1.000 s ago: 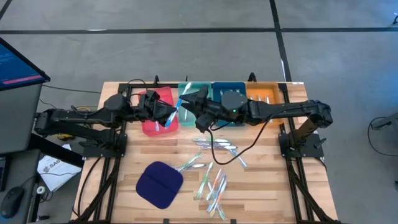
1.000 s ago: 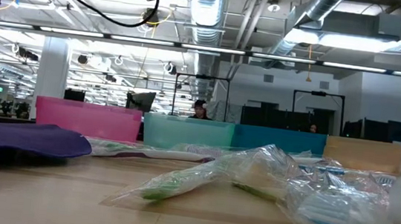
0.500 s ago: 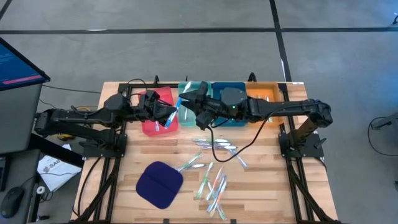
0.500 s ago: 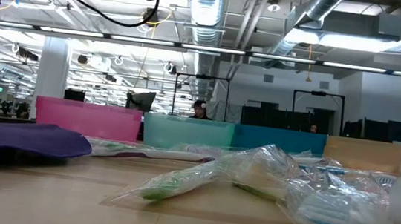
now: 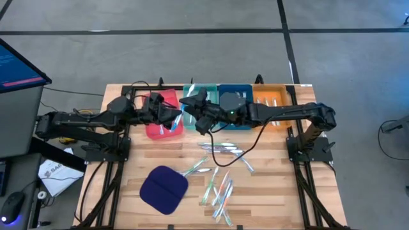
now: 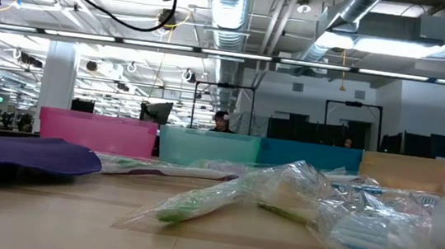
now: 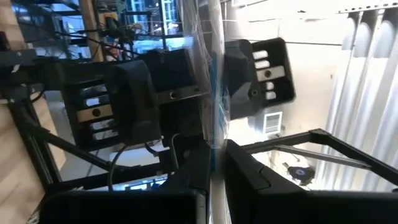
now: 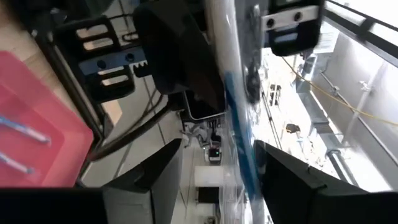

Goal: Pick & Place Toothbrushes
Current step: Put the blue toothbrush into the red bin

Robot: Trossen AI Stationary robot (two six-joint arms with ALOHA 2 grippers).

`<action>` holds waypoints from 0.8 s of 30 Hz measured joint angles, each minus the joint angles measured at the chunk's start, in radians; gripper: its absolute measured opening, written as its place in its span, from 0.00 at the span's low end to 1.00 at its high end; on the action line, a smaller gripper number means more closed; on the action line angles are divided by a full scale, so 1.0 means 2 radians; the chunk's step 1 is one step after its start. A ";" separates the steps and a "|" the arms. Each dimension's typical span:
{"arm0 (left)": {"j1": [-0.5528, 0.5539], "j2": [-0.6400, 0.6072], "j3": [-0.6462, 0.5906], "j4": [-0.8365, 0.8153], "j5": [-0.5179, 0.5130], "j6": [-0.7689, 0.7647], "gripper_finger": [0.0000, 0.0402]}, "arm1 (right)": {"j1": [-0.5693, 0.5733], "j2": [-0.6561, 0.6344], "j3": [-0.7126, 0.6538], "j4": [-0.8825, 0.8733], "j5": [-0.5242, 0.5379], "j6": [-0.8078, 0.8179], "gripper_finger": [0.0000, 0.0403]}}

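My left gripper point(image 5: 175, 117) is shut on a blue-accented toothbrush point(image 5: 173, 125) in a clear wrapper, held in the air over the right edge of the red tray point(image 5: 155, 125). In the left wrist view the toothbrush point(image 7: 208, 74) runs out past the fingers. My right gripper point(image 5: 190, 106) is open. Its two fingers stand on either side of the same toothbrush point(image 8: 233, 93), and I see no touch. Several more wrapped toothbrushes point(image 5: 220, 185) lie flat on the table's near middle. My left gripper pinches the wrapped toothbrush point(image 7: 213, 163) between its two fingers, which come about level from the table's left and lie across it. The toothbrush is lifted clear and sticks out on both sides of the fingers. Which part of its length is held is not plain.
Red, teal point(image 5: 199, 93), blue point(image 5: 238, 93) and orange point(image 5: 271, 97) trays stand in a row along the far edge. A dark blue pad point(image 5: 164, 189) lies near left. Wrapped toothbrushes point(image 6: 223, 193) fill the low view's foreground. A cable point(image 5: 246, 148) hangs from the right arm.
My right gripper has moved toward the table's left and a little down, closing in on the toothbrush in my left gripper until its fingers stand around it. The left gripper and the toothbrush have kept still.
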 joint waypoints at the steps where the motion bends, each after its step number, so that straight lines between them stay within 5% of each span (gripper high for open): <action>1: 0.000 0.001 0.000 0.000 0.000 0.001 0.04 | 0.000 0.000 0.000 0.002 0.006 -0.002 0.47; 11: 0.000 -0.001 0.000 0.005 -0.002 0.002 0.04 | -0.005 -0.005 0.000 0.027 0.012 -0.002 0.41; 24: 0.000 -0.001 0.000 0.000 -0.009 -0.035 0.04 | 0.017 -0.005 0.000 0.025 0.012 -0.004 0.17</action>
